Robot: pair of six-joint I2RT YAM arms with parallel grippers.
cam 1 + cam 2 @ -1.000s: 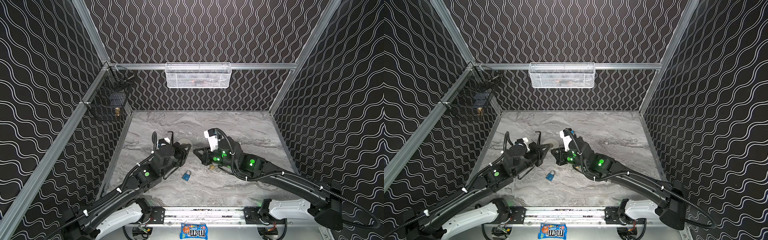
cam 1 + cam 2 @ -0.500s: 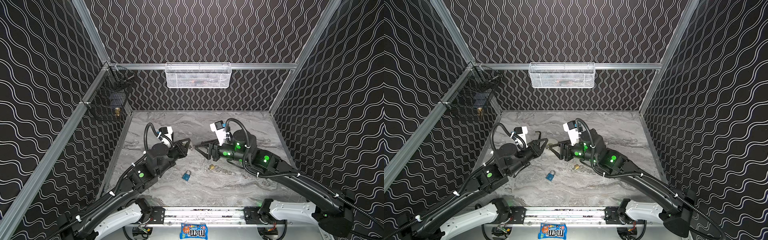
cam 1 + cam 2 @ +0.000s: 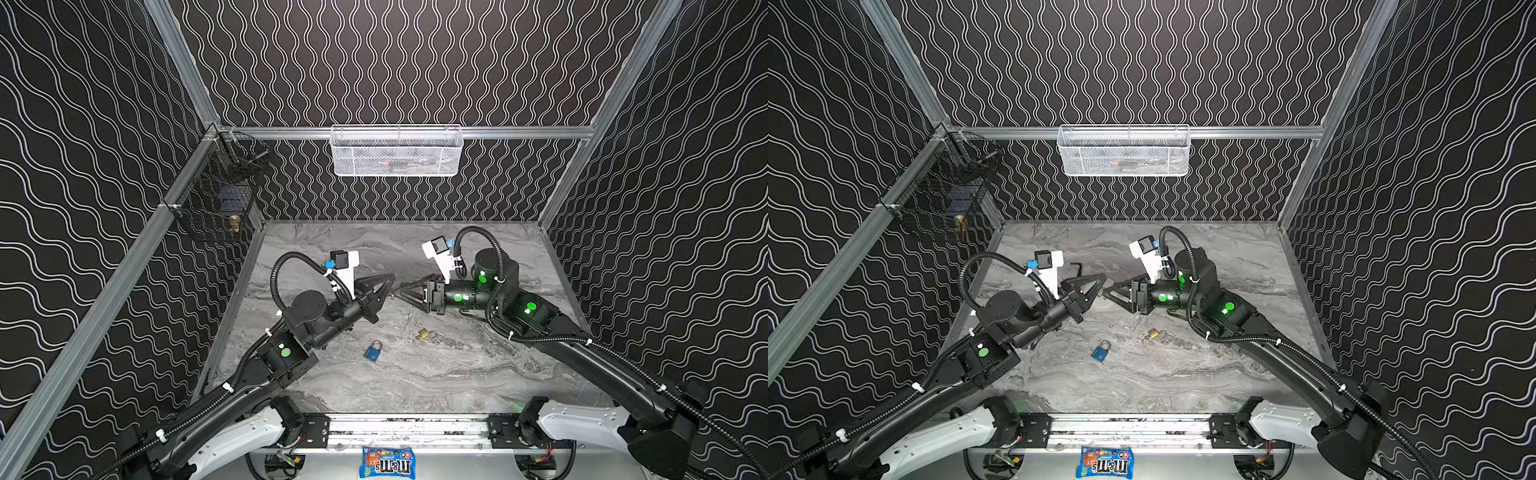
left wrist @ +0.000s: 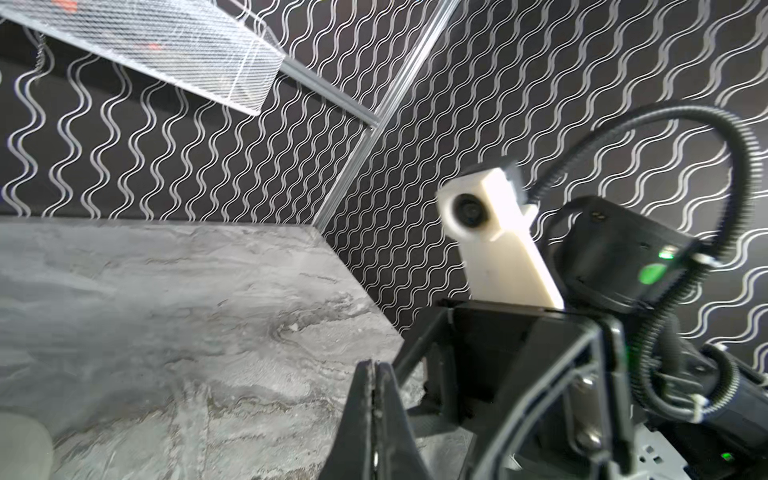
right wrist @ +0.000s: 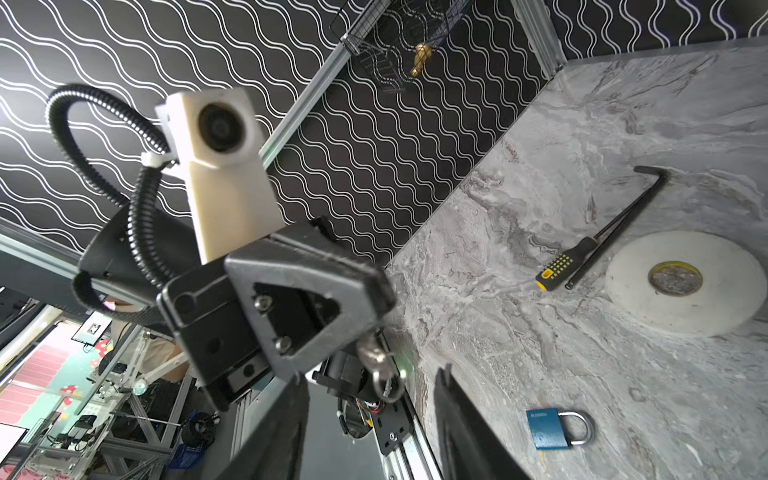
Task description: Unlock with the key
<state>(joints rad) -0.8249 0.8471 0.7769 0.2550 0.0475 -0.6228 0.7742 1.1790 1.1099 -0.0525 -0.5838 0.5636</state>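
My left gripper (image 3: 390, 284) (image 3: 1101, 284) hangs above the middle of the table, shut on a small silver key (image 5: 376, 357) whose ring dangles below the tips. In the left wrist view its fingers (image 4: 365, 399) are pressed together. My right gripper (image 3: 400, 291) (image 3: 1108, 290) faces it tip to tip and is open; its two fingers (image 5: 291, 424) stand either side of the hanging ring without touching it. A blue padlock (image 3: 373, 351) (image 3: 1100, 351) (image 5: 548, 428) lies flat on the table below, shackle closed. A brass padlock (image 3: 424, 333) (image 3: 1153, 333) lies to its right.
A white tape roll (image 5: 677, 282), a yellow-and-black screwdriver (image 5: 561, 266) and a black hex key (image 5: 623, 216) lie on the table behind the left gripper. A white mesh basket (image 3: 397, 151) hangs on the back wall, a black wire basket (image 3: 220, 199) on the left wall.
Both grippers rose from low over the table and now meet tip to tip in the air. The right gripper's jaws have opened.
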